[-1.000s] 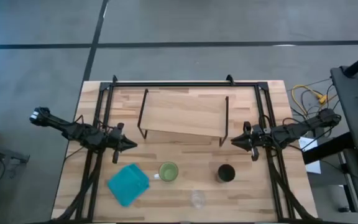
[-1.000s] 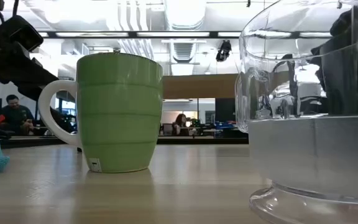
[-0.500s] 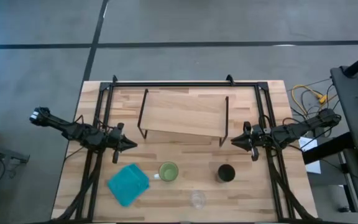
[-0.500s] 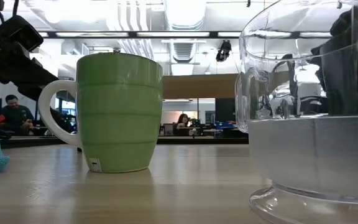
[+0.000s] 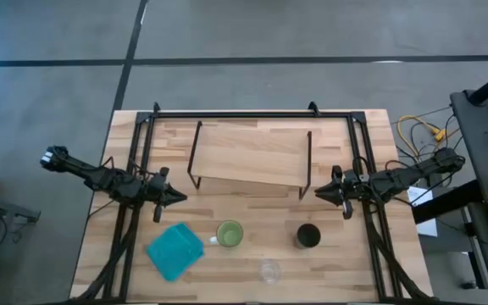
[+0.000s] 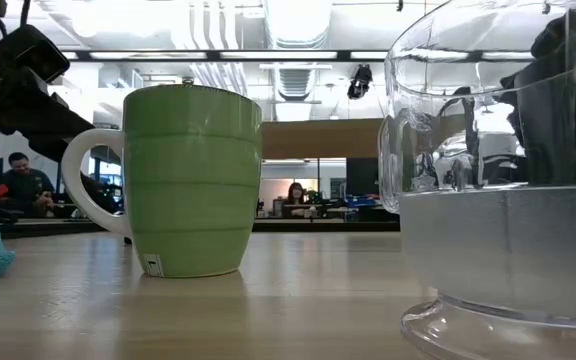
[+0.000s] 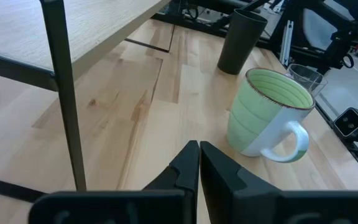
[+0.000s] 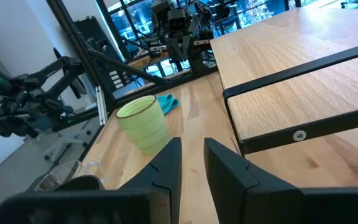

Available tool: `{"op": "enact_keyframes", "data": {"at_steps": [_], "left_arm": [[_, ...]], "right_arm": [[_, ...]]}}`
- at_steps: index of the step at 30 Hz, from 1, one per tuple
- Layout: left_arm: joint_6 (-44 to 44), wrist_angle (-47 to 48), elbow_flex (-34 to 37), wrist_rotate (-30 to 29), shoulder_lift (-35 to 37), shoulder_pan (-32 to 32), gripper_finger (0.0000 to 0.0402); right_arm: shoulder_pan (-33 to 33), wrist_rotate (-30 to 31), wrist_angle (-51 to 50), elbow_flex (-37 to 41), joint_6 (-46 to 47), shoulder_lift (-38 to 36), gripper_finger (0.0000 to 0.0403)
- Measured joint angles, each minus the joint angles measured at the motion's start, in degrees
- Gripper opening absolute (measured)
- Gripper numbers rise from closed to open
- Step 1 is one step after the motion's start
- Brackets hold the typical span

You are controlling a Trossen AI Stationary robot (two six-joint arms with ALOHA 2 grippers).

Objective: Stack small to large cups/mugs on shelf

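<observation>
The light green mug (image 5: 230, 233) stands upright on the tabletop near the near edge, handle toward the teal cloth. The black cup (image 5: 308, 235) stands to its right, and the clear glass cup (image 5: 269, 271) is nearest the near edge. The shelf (image 5: 251, 154) stands on its wire legs at mid-table with nothing on its board. My left gripper (image 5: 180, 199) hovers shut left of the shelf's near corner, pointing at the mug (image 7: 269, 112). My right gripper (image 5: 318, 193) hovers by the shelf's right near leg, its fingers a narrow gap apart (image 8: 192, 146).
A teal cloth (image 5: 175, 251) lies left of the green mug. A black metal frame (image 5: 227, 113) runs along the table's far edge and both sides. In the low view the glass cup (image 6: 498, 200) stands close to the camera, and people sit in the room behind.
</observation>
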State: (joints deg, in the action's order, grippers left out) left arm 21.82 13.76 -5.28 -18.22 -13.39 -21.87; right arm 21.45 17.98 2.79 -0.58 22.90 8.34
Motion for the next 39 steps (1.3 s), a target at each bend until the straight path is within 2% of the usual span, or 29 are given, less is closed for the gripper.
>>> {"op": "enact_keyframes", "data": {"at_steps": [36,39], "left_arm": [[0.00,-0.02,-0.02,0.00,0.00,-0.02,0.0000],[0.00,-0.01,-0.02,0.00,0.01,-0.02,0.0000]], "right_arm": [[-0.01,0.05,0.19,0.00,0.00,0.00,0.0063],[-0.09,2.03,0.81,0.00,0.02,-0.02,0.0063]]}}
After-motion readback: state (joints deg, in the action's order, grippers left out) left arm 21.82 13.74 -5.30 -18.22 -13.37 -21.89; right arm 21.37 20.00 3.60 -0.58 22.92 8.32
